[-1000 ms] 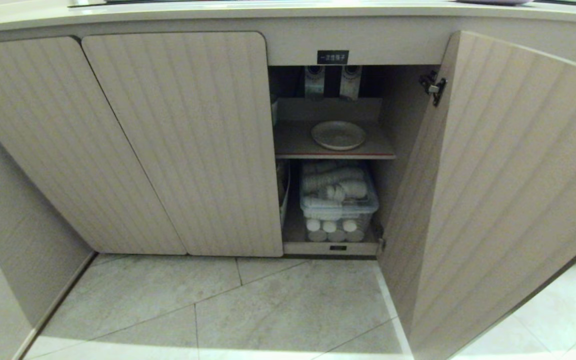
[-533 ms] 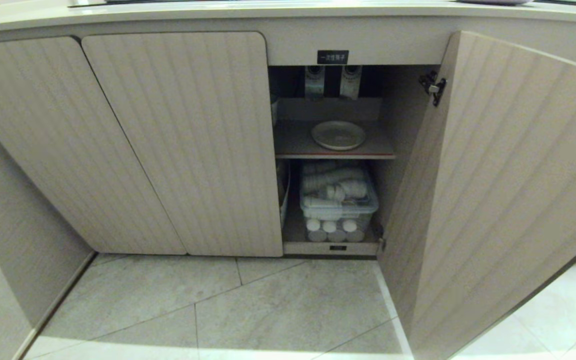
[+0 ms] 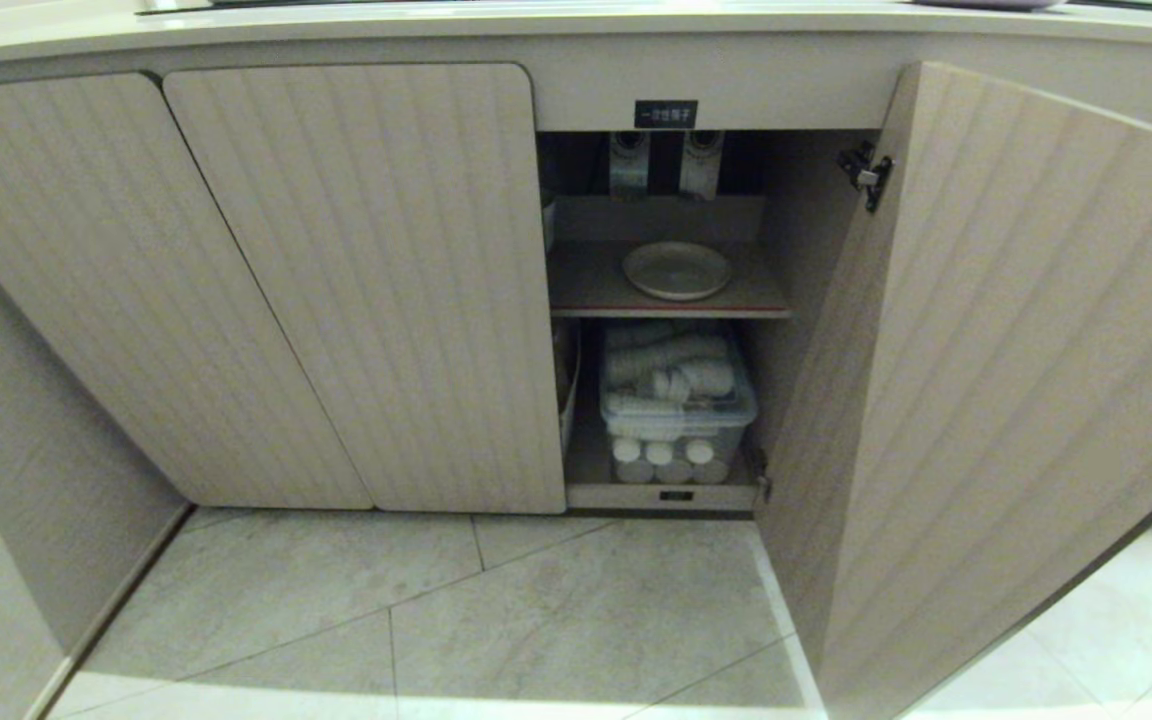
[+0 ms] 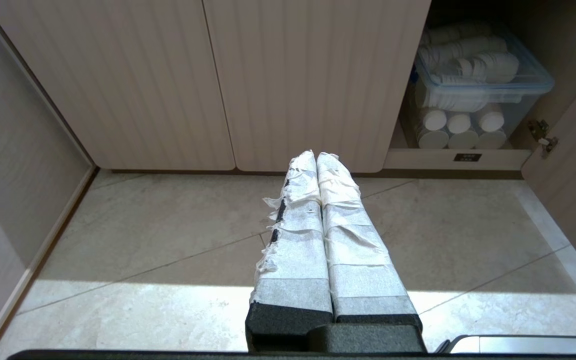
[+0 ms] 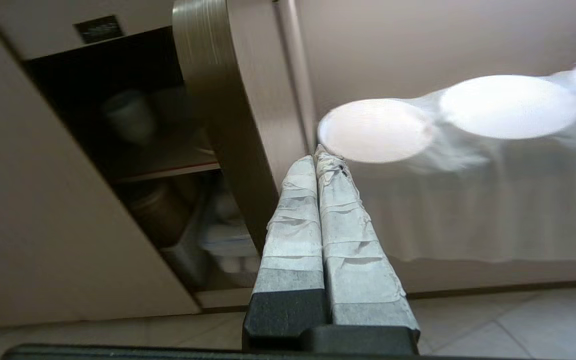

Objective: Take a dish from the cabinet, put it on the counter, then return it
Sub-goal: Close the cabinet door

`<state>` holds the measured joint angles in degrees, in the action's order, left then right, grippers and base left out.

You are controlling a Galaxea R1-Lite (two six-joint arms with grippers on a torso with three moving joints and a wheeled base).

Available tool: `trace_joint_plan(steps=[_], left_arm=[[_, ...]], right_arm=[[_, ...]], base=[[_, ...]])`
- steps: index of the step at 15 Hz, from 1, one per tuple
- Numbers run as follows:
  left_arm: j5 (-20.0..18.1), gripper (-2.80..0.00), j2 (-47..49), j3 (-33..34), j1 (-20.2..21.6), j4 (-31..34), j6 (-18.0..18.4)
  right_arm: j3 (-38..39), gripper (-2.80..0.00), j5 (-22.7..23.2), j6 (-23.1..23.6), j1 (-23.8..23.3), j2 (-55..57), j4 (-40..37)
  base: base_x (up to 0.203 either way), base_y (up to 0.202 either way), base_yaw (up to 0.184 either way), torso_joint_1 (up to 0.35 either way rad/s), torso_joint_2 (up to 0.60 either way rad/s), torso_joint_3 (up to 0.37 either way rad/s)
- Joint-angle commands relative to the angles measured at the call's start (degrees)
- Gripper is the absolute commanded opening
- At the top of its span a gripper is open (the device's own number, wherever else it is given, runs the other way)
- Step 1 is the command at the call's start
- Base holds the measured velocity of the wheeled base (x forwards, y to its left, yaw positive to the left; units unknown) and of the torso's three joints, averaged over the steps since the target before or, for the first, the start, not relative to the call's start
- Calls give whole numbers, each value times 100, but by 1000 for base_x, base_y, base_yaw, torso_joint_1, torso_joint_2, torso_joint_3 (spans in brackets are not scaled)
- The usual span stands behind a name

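On the upper shelf [image 3: 586, 285] lies the dish [image 3: 677, 270], probably stiff, smooth, breakable; I would pinch its rim. My right gripper [image 5: 317, 155] is closed, empty

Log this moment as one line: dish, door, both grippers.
round off-white dish: on upper shelf | ribbed beige cabinet door: open | left gripper: shut, empty, above floor | right gripper: shut, empty, by door edge
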<state>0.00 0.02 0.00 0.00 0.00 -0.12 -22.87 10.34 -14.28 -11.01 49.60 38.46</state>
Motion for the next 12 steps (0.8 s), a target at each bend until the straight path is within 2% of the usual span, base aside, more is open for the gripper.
trace_joint_plan(steps=[1, 7, 12], left_arm=[[0, -280, -2, 0, 0, 0, -5], [0, -280, -2, 0, 0, 0, 0], [0, -280, -2, 0, 0, 0, -1]], right_arm=[[2, -280, 55, -23, 116, 31, 43], [11, -280, 56, -175, 346, 52, 74], [11, -280, 56, -364, 825, 67, 74]], base=[[0, 0, 0, 0, 0, 0], [0, 0, 0, 0, 0, 0], [0, 0, 0, 0, 0, 0]])
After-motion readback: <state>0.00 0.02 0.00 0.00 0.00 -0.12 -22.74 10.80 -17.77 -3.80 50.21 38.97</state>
